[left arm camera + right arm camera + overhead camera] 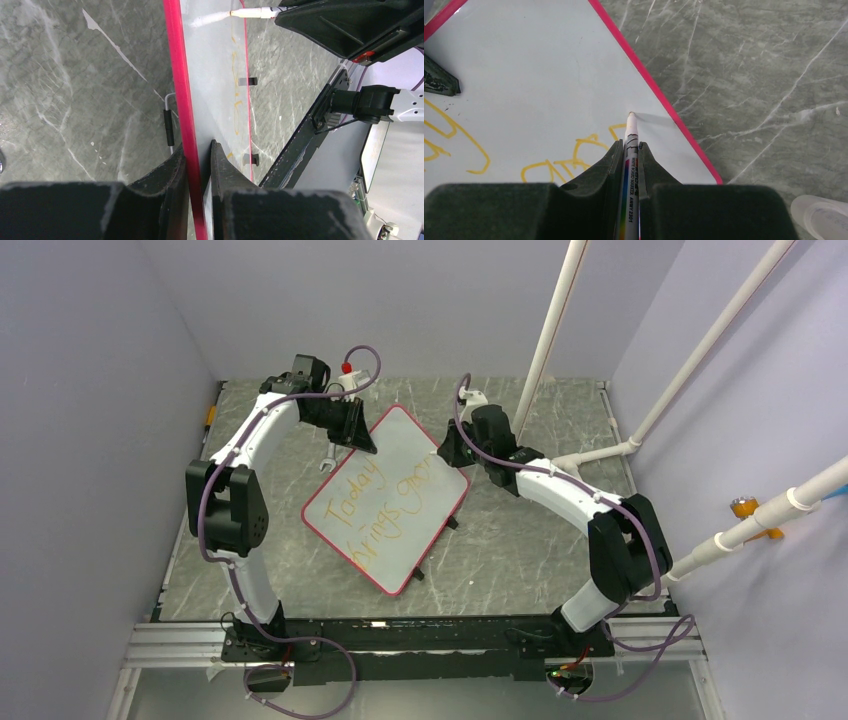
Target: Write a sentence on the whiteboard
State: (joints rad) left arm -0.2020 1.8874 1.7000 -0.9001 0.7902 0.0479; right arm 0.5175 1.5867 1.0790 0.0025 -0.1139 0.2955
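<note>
The whiteboard (420,455), white with a thin red-pink frame, lies tilted in the middle of the table. The sentence (385,502) runs across it in orange-yellow, two lines reading about "Today brings good". My left gripper (362,440) is shut on the whiteboard's far-left edge; in the left wrist view its fingers clamp the red frame (186,100). My right gripper (447,453) is shut on the white marker pen (630,150). The pen tip rests on or just above the board near its right edge, past the last orange strokes (574,155).
The table top is grey marble-patterned (560,430). White pipes (560,330) stand at the back right. A wire stand and small black clips (169,127) show beside the board's edge. A translucent cap-like object (824,215) lies right of the right gripper.
</note>
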